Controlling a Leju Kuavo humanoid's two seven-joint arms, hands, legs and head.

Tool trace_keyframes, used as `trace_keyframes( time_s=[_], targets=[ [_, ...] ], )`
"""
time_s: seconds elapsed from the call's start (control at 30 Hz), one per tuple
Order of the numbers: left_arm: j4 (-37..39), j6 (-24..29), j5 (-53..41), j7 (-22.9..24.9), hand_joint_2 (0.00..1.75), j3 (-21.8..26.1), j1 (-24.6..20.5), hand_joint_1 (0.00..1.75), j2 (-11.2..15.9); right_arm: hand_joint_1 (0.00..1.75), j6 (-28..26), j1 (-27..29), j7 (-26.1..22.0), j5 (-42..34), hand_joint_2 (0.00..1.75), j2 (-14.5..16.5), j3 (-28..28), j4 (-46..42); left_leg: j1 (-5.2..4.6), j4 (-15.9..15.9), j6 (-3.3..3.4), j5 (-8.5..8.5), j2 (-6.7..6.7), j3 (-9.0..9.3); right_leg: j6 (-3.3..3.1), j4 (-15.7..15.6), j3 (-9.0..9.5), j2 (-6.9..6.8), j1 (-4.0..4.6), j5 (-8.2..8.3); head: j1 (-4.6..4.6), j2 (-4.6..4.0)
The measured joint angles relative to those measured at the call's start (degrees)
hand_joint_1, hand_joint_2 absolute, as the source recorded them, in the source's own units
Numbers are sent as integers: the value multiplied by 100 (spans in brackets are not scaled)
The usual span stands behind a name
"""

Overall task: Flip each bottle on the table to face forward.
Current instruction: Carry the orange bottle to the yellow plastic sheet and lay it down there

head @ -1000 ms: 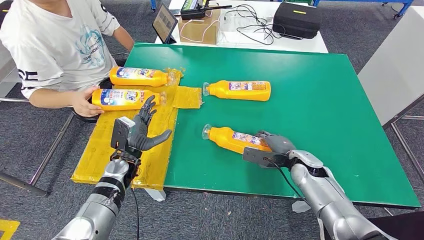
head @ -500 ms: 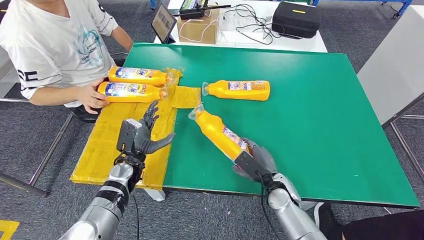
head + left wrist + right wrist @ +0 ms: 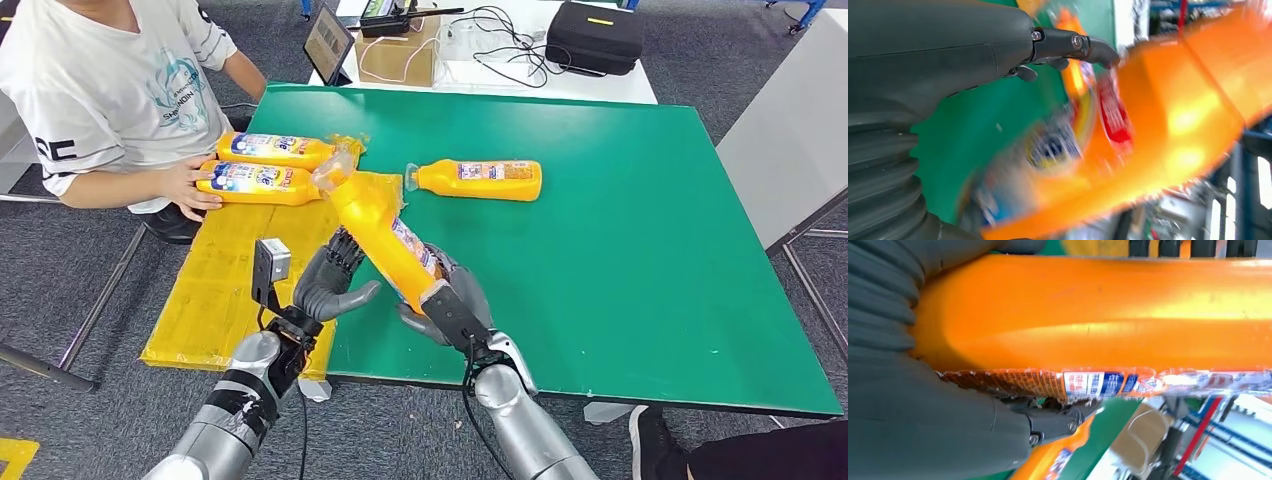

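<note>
Over the near edge of the green table (image 3: 640,250): the right hand (image 3: 452,302) holds one orange bottle (image 3: 385,240) in the air, base in the palm, clear cap end slanting up and away toward the yellow mat (image 3: 215,290).

Progress, done: two bottles (image 3: 262,163) lie side by side on the yellow mat, blue-and-white labels up; judged already turned. A person's hand (image 3: 192,187) rests on the nearer of the pair.

Progress, in hand: the lifted bottle is judged mid-transfer toward the mat.

Progress, left: one bottle (image 3: 478,180) lies flat on the table farther back, orange label up, cap toward the mat, untouched by either hand.

Right hand state: fingers wrapped around the lower body of the lifted bottle; in the right wrist view the fingers lie along the label edge.

Left hand state: the left hand (image 3: 328,285) holds nothing; fingers spread and slightly curled, thumb out toward the bottle.

Bottle relative to left fingers: in the head view the bottle passes just beside the fingertips. The left wrist view is blurred; contact cannot be confirmed.

Next move, judgement: transfer needs the left fingers around the bottle's middle before the right hand lets go.
</note>
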Motion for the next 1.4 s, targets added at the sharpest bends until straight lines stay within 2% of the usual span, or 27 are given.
trace_keyframes(
  time_s=[0.3, 0.7, 0.93, 1.07, 1.1, 1.13, 1.2, 1.23, 1.27, 1.4],
  targets=[
    [-739, -193, 503, 69, 175, -287, 259, 0, 0, 175, 499, -156, -110, -173, 175, 72, 267, 246, 0, 0, 0, 0, 0, -2, 0, -1, -2, 0, -1, 0, 1, 1],
    [-909, -152, 504, 4, 175, -366, 354, 0, 34, 175, 757, -201, -80, 33, 175, 78, 547, 450, 0, 0, 0, 0, 0, -2, -1, 0, -2, 0, 0, 0, 0, 0],
    [-730, 72, 194, -9, 175, -372, 344, 0, 133, 175, 440, -320, 247, 750, 175, 167, 1045, 737, 1, -1, 0, 0, 2, -2, -1, 0, -6, 0, 0, -1, -1, 0],
    [-536, 152, -23, -59, 175, -375, 302, 0, 203, 175, 398, -397, 379, 907, 175, 181, 1235, 827, 1, 0, -2, 1, 1, -2, -1, 0, -6, 0, 0, -1, 1, 0],
    [-474, 168, -94, -67, 175, -380, 272, 0, 216, 158, 397, -410, 403, 911, 175, 179, 1260, 845, 1, 0, -2, 1, 1, -2, -1, 0, -5, 0, 0, -1, 1, 0],
    [-398, 187, -182, -67, 175, -389, 229, 9, 230, 115, 395, -420, 430, 913, 175, 174, 1281, 860, 1, 0, -2, 1, 0, -2, -1, 0, -5, 0, 0, -1, 1, 0],
    [-193, 202, -367, -52, 175, -432, 117, 96, 262, 27, 367, -424, 506, 904, 175, 152, 1318, 882, 1, 0, -2, 1, -1, -3, -1, 0, -4, 0, 0, 0, 1, 0],
    [-87, 185, -426, -49, 175, -461, 65, 140, 275, 0, 339, -414, 539, 895, 175, 141, 1339, 888, 0, 0, -1, 1, 0, -3, -1, 0, -4, 0, -1, 0, 1, 0],
    [9, 162, -459, -54, 175, -491, 26, 175, 284, 0, 299, -398, 563, 881, 175, 136, 1367, 892, 0, 0, -1, 1, 1, -3, -1, 1, -4, 0, -1, 0, 1, 1],
    [197, 117, -464, -71, 175, -545, -4, 175, 292, 0, 160, -328, 583, 822, 175, 139, 1424, 888, 0, 0, -2, 1, 4, -4, -1, 0, -7, 0, 0, 0, 1, 1]
  ],
)
